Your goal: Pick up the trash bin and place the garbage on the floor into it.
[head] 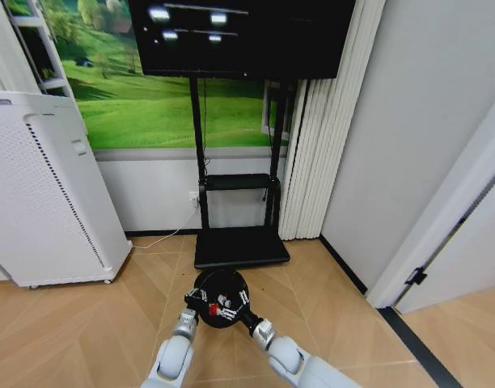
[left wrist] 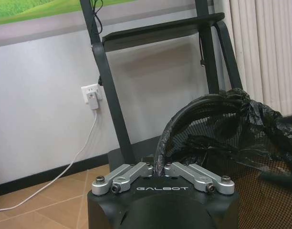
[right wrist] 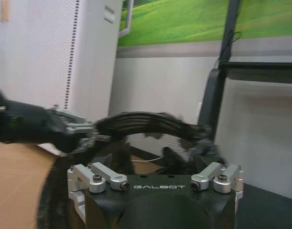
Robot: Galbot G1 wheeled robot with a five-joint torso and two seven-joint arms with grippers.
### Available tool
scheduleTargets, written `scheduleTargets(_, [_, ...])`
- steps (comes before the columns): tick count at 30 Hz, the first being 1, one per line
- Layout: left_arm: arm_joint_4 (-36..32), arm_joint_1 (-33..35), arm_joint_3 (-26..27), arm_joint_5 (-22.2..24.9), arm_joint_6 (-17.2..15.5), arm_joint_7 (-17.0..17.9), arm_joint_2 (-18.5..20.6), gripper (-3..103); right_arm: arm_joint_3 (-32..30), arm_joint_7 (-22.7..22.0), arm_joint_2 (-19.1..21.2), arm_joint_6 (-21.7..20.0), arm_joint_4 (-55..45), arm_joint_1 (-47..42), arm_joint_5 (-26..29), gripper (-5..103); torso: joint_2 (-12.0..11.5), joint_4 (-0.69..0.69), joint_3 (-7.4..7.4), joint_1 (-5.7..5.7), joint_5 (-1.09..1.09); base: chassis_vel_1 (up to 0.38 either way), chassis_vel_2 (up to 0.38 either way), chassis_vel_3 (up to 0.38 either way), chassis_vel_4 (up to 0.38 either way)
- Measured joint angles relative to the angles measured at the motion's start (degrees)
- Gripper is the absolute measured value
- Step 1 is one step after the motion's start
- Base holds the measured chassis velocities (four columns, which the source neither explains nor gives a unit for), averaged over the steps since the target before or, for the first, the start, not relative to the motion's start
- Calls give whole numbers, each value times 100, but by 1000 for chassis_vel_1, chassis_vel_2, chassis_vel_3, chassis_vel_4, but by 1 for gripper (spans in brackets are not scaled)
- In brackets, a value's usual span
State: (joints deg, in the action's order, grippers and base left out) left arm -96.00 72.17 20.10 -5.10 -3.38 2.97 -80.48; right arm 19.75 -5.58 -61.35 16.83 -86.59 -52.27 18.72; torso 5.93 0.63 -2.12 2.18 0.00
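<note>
The trash bin, small, black and round with a black bag liner, hangs in front of me just before the TV stand. My left gripper is shut on its rim; in the left wrist view the gripper pinches the rim of the mesh trash bin. My right gripper is at the bin's mouth on the other side, jaws spread. A small red-and-white piece of garbage shows inside the mouth. The right wrist view looks across the trash bin to the left gripper.
A tall white perforated appliance stands at the left. The TV stand's black base lies just behind the bin, under the TV. A white cable runs from the wall outlet. A door frame is at the right.
</note>
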Motion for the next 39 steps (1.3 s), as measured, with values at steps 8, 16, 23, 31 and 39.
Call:
scheduleTargets(8, [-351,324,415,183,-10,2,281,4,-618,-447,358,-492,-516,-311,500,100,0,0,0,0,0,0,0,0,0])
scheduleTargets(16, [-1069,908,944,414,-44,42,569,4,-1777,-1039,572,-974,-1104,-825,869,100,0,-1,1,-1,0,0,0,0,0])
scheduleTargets(23, [-1601,1381,1572,587,-48,43,756,4,-2587,-1638,701,-1690,-1436,-1188,1204,100,0,0,1,0,0,0,0,0,0])
scheduleTargets(31, [-2065,1911,2321,757,10,37,725,4,-3469,-1745,622,-1826,-1656,-1913,1143,100,0,-1,1,0,0,0,0,0,0])
scheduleTargets(39, [-2396,2199,2617,890,36,19,648,4,-4126,-1751,432,-1912,-2055,-2643,1110,100,1,-1,0,-1,0,0,0,0,0])
